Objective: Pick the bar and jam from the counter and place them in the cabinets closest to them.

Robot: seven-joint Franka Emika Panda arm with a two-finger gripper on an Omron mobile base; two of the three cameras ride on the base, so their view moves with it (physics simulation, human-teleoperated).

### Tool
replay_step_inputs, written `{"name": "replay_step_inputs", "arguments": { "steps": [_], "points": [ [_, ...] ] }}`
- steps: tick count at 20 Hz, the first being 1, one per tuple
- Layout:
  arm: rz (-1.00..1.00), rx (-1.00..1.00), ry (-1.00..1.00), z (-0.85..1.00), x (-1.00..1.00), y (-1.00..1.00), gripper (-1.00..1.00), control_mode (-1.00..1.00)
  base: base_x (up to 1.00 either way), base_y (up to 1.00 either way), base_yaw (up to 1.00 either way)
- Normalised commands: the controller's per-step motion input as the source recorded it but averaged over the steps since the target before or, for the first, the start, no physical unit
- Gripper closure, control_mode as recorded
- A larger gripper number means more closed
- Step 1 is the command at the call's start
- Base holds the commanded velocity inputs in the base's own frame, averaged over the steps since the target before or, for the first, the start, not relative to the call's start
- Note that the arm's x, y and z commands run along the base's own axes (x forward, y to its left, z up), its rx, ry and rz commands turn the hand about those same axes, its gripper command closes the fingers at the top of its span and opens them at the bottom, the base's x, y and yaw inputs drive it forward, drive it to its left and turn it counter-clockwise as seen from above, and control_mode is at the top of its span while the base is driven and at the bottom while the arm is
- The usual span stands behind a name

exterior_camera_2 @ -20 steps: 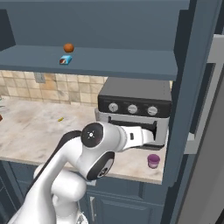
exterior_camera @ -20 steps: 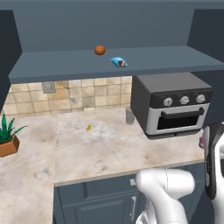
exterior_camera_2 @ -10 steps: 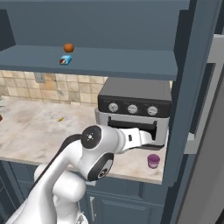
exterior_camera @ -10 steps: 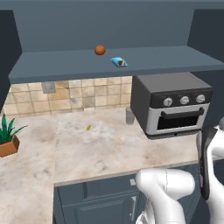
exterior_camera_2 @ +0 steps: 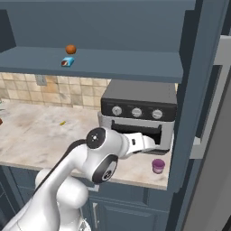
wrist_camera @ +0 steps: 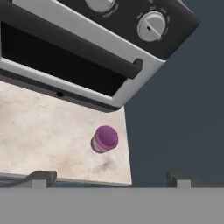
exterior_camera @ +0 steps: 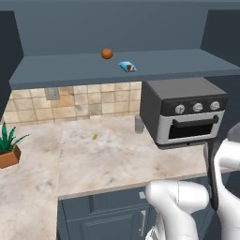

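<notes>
The cabinets (exterior_camera: pixel 140 65) run above the worktop (exterior_camera: pixel 103 154) as a long open shelf, and one half of the task looks done: the bar (exterior_camera: pixel 127 67) already lies flat on this shelf, just beside an orange-brown ball (exterior_camera: pixel 107 54). The other half is left. The jam (wrist_camera: pixel 105 139) stands upright on the worktop near its front corner, just in front of the toaster oven (exterior_camera_2: pixel 140 115) and next to the tall dark cabinet side (exterior_camera_2: pixel 194 99).

The hand (wrist_camera: pixel 110 177) hangs above the jam with its two tips spread wide, and nothing is between them; the jar sits well beyond the tips, so the grasp is not yet made.

In the left base view the robot's own body covers the corner where the jam stands. In the right base view the forearm reaches to the oven front and its end is difficult to read. Which cabinet is nearest to the jam I cannot say surely; probably it is the one on the right side.
</notes>
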Motion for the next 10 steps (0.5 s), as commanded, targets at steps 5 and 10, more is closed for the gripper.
{"name": "replay_step_inputs", "arguments": {
  "steps": [5,10],
  "points": [
    [0.00,0.00,0.15,-0.24,0.17,-0.02,-1.00,-1.00,0.00,0.00,0.00],
    [0.00,0.00,0.15,-0.29,0.19,-0.08,-1.00,-1.00,0.00,0.00,0.00]
  ]
}}
